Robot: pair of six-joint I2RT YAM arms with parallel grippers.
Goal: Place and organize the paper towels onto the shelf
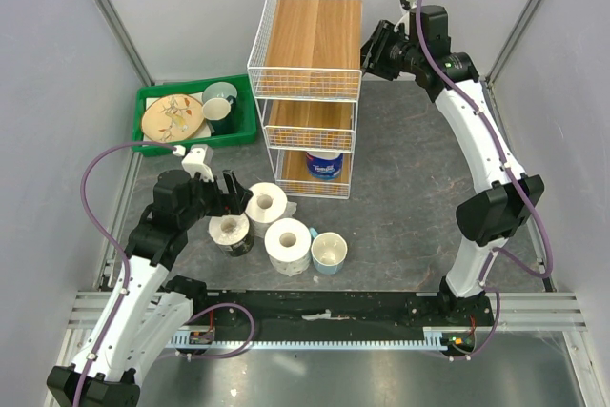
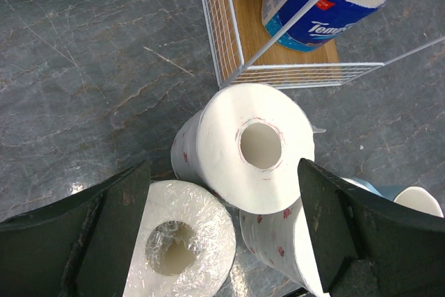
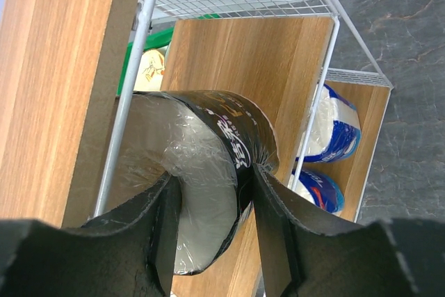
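Now the right gripper (image 3: 217, 179), at 3 o'clock of the shelf (image 1: 315, 35), is closed on a dark roll (image 3: 208, 137) which, I judge, must next be set inside and released, while the left gripper (image 2: 222, 172) hangs wide open, holding nothing, over a white roll (image 2: 222, 123) at 7 o'clock.

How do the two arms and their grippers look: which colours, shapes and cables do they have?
Both the left arm and the right arm have white links with bulky black joints. A thin purple cable loops along each one. The left gripper and the right gripper each have two broad, flat, matt black fingers. No markings are readable.
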